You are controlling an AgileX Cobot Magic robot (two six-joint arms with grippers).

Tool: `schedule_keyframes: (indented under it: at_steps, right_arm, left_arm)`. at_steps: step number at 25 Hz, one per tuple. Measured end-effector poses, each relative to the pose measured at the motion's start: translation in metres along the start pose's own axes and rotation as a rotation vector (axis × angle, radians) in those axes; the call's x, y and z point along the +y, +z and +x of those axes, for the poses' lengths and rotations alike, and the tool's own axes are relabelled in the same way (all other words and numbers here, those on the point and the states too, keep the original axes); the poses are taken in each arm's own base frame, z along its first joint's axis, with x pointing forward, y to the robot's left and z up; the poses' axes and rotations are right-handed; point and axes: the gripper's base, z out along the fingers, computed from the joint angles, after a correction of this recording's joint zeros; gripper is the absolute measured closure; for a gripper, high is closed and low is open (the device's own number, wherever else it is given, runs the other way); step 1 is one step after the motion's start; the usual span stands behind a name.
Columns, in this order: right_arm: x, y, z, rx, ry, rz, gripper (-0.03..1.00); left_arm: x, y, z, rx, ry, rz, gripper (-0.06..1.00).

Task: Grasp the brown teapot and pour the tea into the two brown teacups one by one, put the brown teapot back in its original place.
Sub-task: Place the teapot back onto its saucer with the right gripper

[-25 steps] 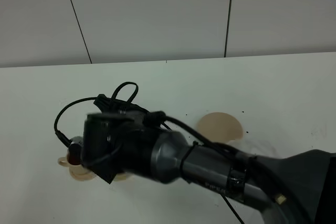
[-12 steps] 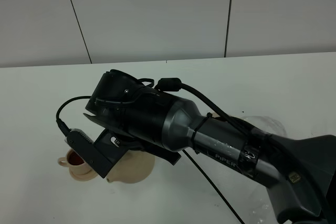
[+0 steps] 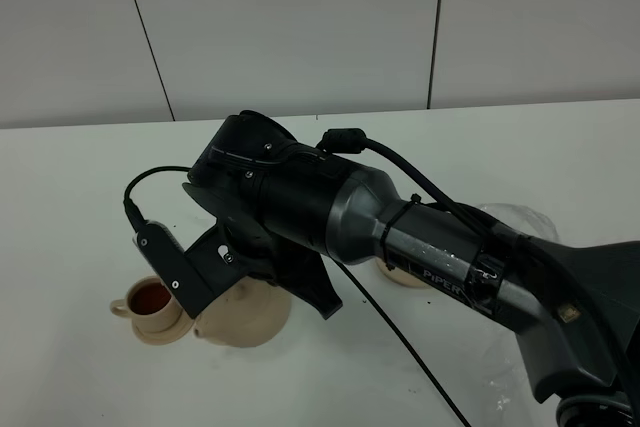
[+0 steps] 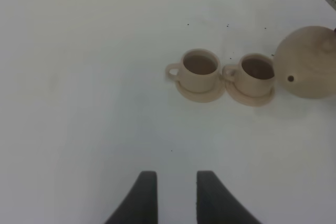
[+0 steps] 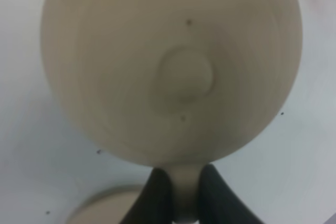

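The brown teapot (image 3: 245,315) is upright at the front left of the table, its spout next to a teacup (image 3: 150,302) that holds dark tea. My right gripper (image 5: 181,184) is shut on the teapot's loop handle; the lid knob (image 5: 186,74) faces the wrist camera. In the left wrist view both teacups (image 4: 198,69) (image 4: 256,73) stand on their saucers side by side, with the teapot (image 4: 307,61) beside them. My left gripper (image 4: 176,182) is open and empty, well back from the cups. The flat tan disc (image 3: 398,271) is mostly hidden behind the right arm.
The right arm (image 3: 400,232) stretches across the table from front right to left and hides the second cup in the exterior high view. A crumpled clear plastic sheet (image 3: 515,222) lies at the right. A white wall runs along the far table edge.
The right arm has swung and turned, and shifted slightly right. The teapot has come into view upright beside the tea-filled cup. The arm now covers most of the tan disc.
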Motion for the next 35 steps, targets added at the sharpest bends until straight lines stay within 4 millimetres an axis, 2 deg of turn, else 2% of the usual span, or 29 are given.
schedule_keyframes:
  at_steps: [18,30,35]
  right_arm:
    - [0.005,-0.001,-0.007,-0.067,0.402,-0.076,0.87]
    - [0.006,-0.001,-0.007,-0.052,0.821,-0.095,0.87]
    - [0.007,-0.001,-0.011,-0.085,0.887,-0.127,0.87]
  left_arm:
    - [0.0,0.0,0.0,0.0,0.0,0.0,0.69]
    - [0.0,0.0,0.0,0.0,0.0,0.0,0.69]
    - [0.0,0.0,0.0,0.0,0.0,0.0,0.69]
